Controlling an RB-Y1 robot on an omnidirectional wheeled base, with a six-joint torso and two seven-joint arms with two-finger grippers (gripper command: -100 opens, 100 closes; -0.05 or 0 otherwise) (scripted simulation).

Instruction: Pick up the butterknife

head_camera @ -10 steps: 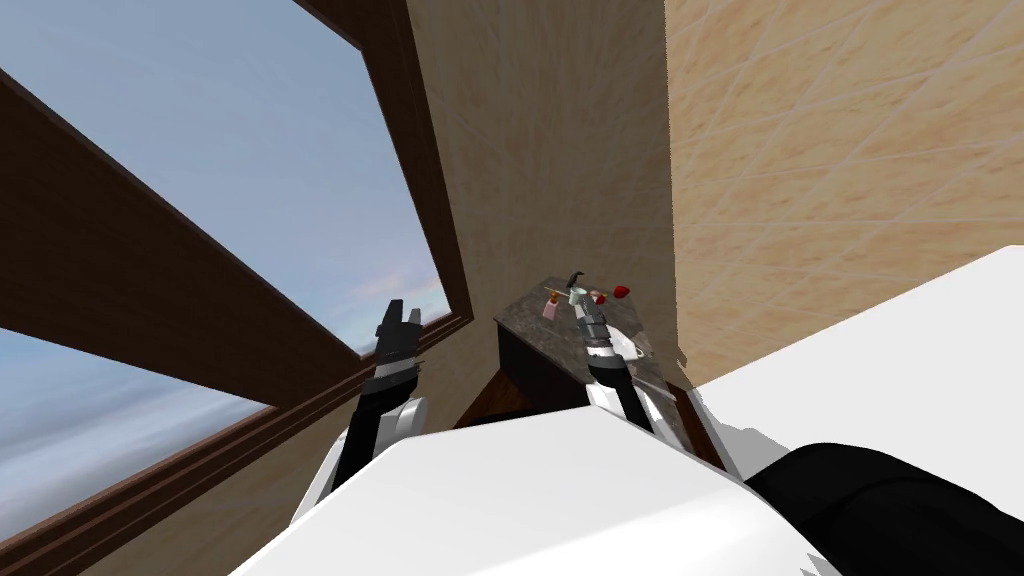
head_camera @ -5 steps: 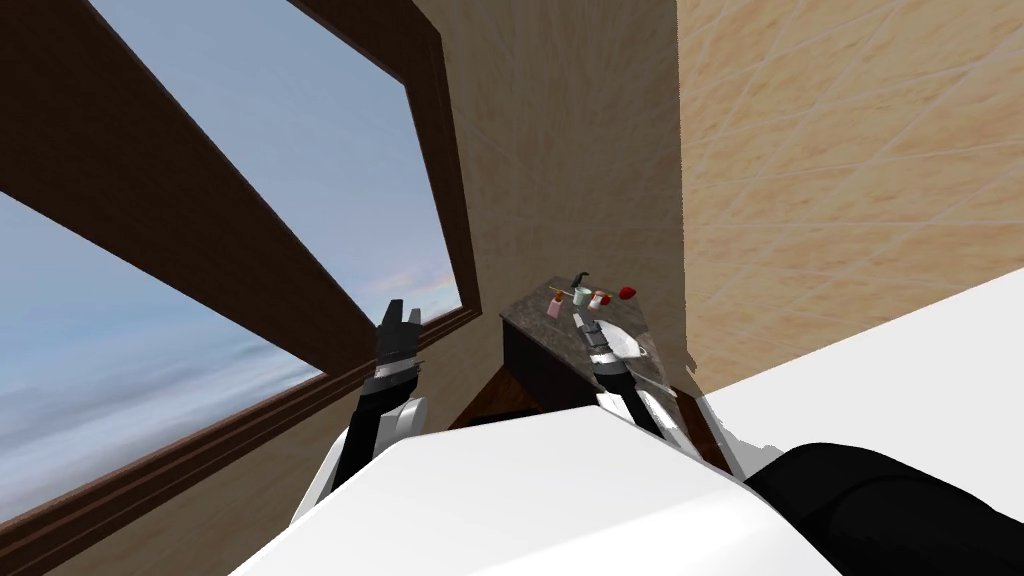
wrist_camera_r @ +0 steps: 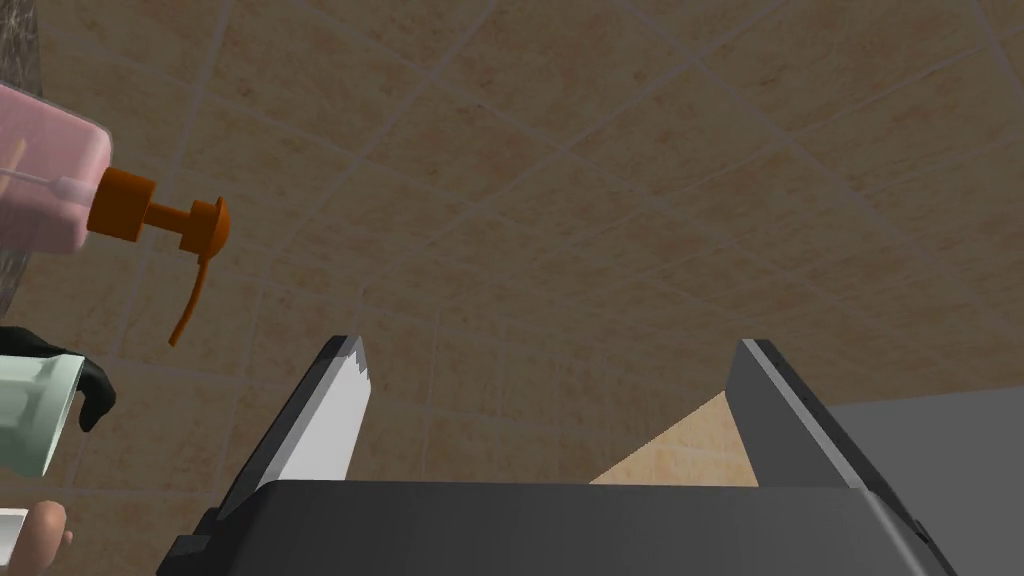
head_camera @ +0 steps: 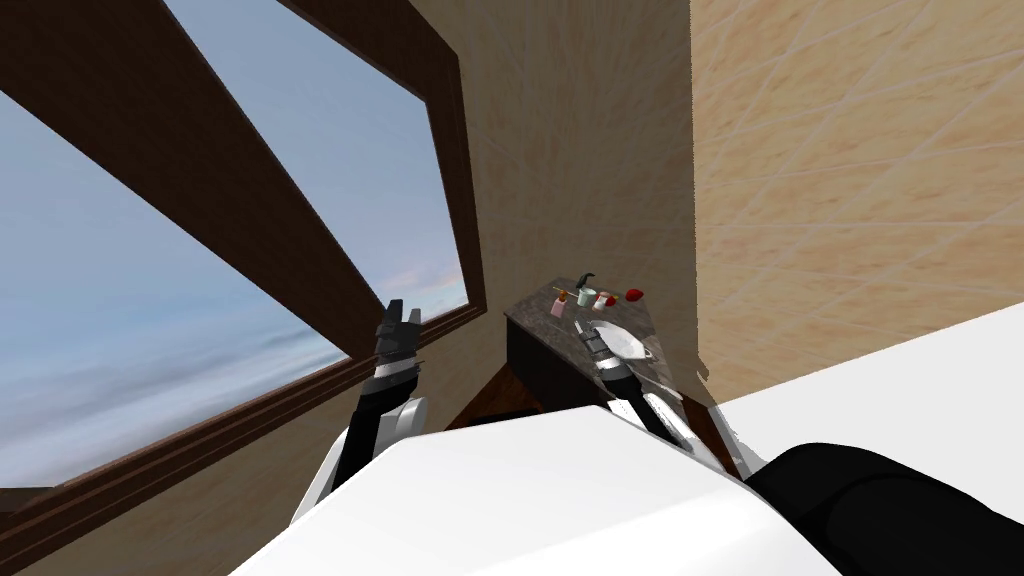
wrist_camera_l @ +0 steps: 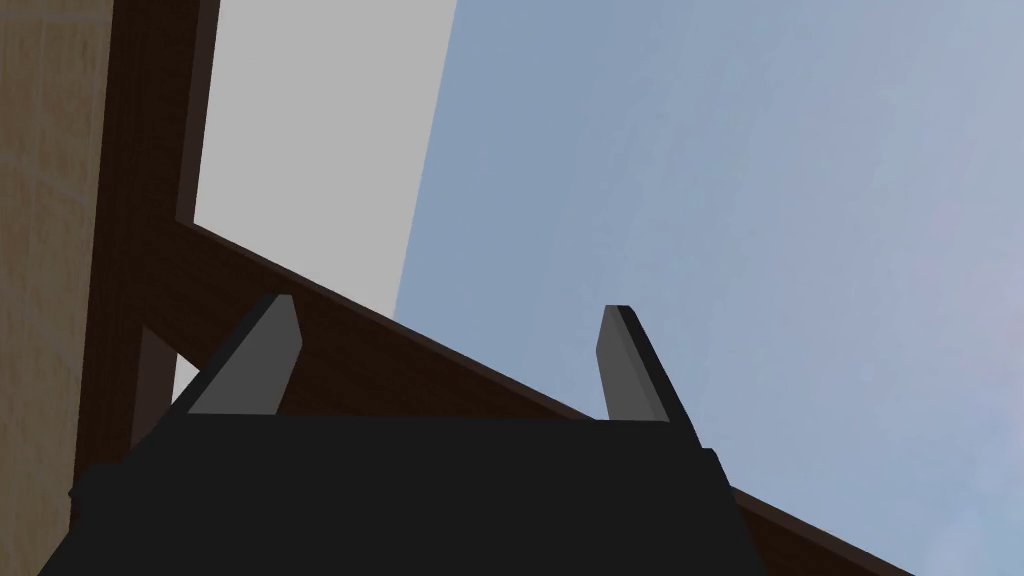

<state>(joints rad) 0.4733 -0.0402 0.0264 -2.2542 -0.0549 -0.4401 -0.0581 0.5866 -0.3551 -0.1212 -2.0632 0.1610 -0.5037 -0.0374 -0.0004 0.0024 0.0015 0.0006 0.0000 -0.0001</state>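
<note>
one spread right hand (head_camera: 583,326) over counter (head_camera: 528,308); butterknife seemingly too small.

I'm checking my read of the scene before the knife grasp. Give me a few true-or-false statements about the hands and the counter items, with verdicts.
1. The right hand is open and holds nothing. True.
2. The left hand is shut on a bottle. False: it is open, beside the window.
3. The pink bottle has an orange pump. True.
4. The right hand hangs by the window. False: it is over the dark counter.
</note>
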